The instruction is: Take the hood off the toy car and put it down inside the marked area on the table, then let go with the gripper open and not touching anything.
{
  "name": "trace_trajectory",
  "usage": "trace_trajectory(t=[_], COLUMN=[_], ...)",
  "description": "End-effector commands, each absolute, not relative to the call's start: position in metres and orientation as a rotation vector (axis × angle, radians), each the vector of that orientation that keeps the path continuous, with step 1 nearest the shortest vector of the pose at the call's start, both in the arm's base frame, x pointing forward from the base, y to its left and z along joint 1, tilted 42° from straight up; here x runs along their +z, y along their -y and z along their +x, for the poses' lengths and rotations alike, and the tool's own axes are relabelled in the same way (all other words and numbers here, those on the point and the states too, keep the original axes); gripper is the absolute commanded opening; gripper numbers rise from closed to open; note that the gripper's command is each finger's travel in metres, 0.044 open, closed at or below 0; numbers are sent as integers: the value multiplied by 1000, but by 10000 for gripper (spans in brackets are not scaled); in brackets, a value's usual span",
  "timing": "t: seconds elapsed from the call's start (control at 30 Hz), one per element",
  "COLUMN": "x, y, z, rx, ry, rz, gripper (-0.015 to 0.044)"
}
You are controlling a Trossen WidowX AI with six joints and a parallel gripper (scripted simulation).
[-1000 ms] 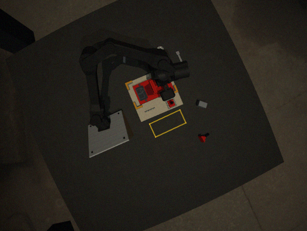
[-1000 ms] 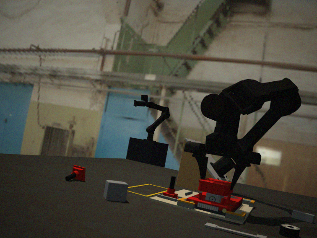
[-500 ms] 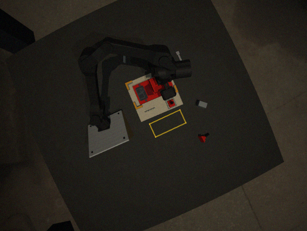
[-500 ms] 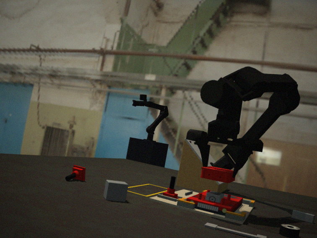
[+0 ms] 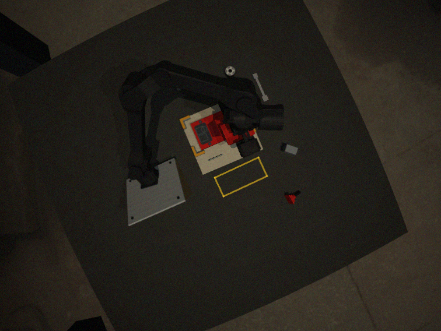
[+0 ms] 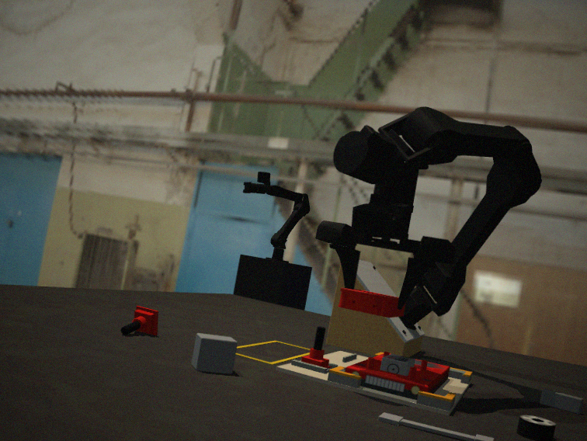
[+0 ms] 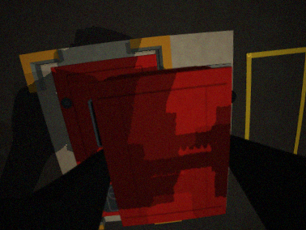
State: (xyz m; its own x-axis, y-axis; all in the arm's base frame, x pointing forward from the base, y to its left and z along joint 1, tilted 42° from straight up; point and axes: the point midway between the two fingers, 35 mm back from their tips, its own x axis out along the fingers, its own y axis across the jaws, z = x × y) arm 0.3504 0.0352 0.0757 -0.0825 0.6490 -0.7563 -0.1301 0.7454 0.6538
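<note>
My gripper (image 6: 376, 297) (image 7: 166, 147) is shut on the hood (image 5: 228, 134) (image 6: 372, 302) (image 7: 194, 121), a red, flat-topped part held by two opposite sides. The hood hangs in the air above the toy car, clear of it. The red car (image 5: 205, 142) (image 6: 434, 375) (image 7: 77, 117) stands between orange corner brackets on a pale board (image 5: 217, 165) (image 7: 202, 48), with a grey engine block (image 6: 396, 365) exposed. The marked area, a yellow outline (image 5: 245, 186) (image 6: 253, 359) (image 7: 248, 97), lies on the table beside the board. The arm hides part of the car in the top view.
A red piece with a black peg (image 6: 317, 356) stands on the board near the outline. Another red piece (image 5: 290, 198) (image 6: 147, 321) lies beyond the grey block (image 5: 291, 148) (image 6: 214, 353). A thin rod (image 5: 260, 87) (image 6: 433, 427) and a wheel (image 5: 230, 70) (image 6: 536, 427) lie on the board's other side.
</note>
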Motion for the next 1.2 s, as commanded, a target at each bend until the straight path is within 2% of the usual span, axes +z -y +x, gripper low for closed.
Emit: trace_trajectory(t=[0.0,0.7,1.17], x=[57,-25,-32], y=[-15,88,87], z=[352,328,327], rx=[678,690,691], ry=[-1532,-1533,-1533], rz=[432,429,430], gripper=[0,0,0])
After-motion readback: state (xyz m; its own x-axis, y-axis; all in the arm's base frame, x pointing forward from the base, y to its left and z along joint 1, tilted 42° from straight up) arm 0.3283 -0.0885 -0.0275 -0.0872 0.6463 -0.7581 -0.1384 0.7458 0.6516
